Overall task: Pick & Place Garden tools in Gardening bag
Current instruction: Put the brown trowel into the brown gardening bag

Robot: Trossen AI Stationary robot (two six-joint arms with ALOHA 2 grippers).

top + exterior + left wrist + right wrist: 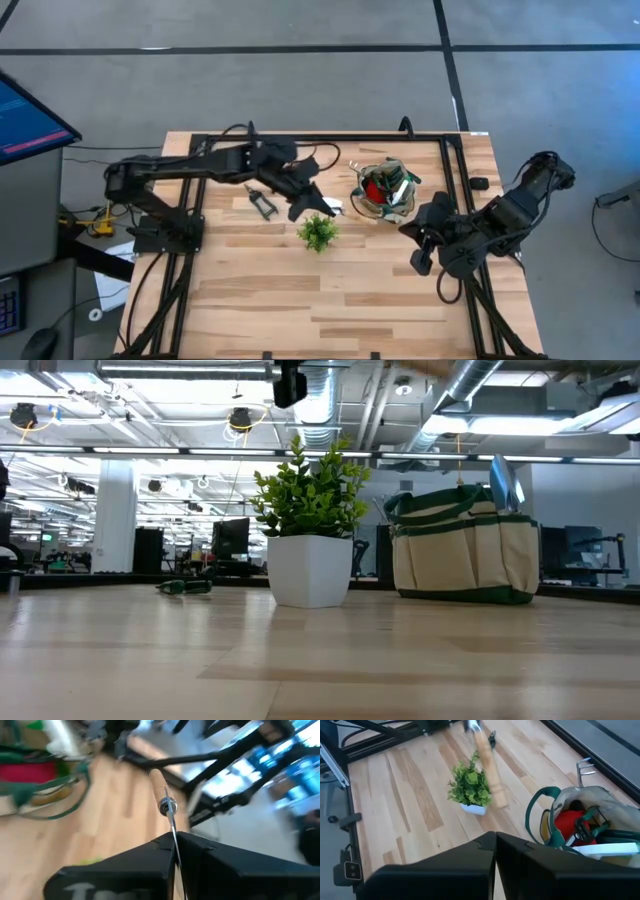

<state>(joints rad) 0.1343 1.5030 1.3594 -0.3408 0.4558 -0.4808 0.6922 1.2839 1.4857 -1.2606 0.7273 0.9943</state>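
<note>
Left gripper (172, 851), clamped on the wooden-handled metal trowel (161, 790) beside the beige green-rimmed fabric bag (385, 190), should lower it handle-first inside; right gripper (496, 851) waits closed, empty.

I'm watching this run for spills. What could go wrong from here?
The left gripper holds a wooden-handled tool by its thin metal end, so it could swing or slip. The plant sits just below that path and could be knocked. The bag is already crowded, so the tool may catch on a handle.
</note>
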